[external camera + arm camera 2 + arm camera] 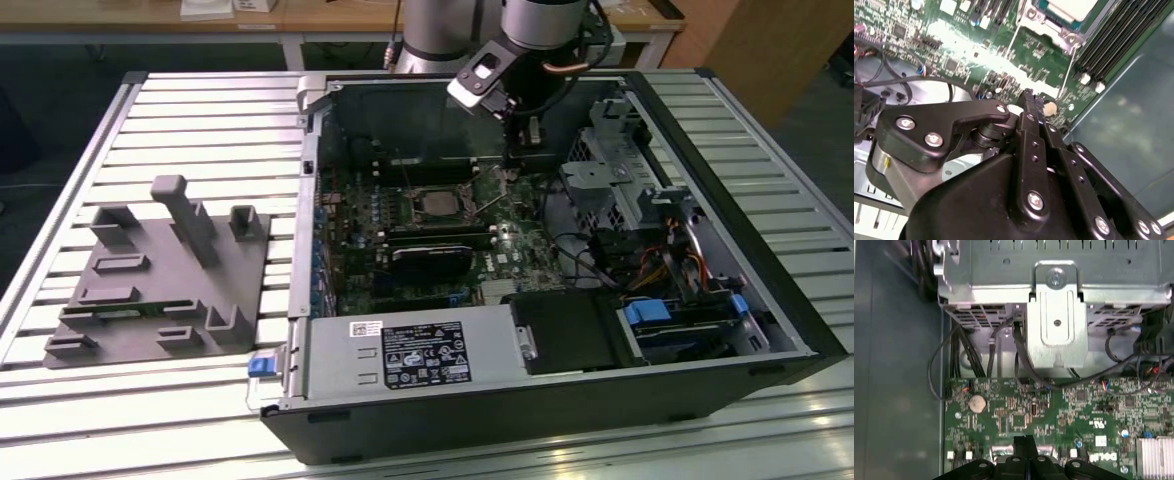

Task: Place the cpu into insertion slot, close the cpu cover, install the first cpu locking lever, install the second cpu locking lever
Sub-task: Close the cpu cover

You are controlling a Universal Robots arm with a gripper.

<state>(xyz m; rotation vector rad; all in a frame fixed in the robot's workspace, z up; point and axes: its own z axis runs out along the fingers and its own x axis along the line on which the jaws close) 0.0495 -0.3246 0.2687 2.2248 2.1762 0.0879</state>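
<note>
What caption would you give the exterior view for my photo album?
Robot end effector reaching into an open computer case, near the motherboard's insertion slot.

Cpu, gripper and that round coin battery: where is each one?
cpu (1071, 7), second wrist view, on its pale top.
gripper (1025, 440), first wrist view, where the fingertips meet.
coin battery (976, 402), first wrist view, disc's centre.

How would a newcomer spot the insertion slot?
Inside the open computer case, find the green motherboard. Mid-board sits the insertion slot, between banks of long black memory slots. It alone is square, with a silvery metal rim.
</note>
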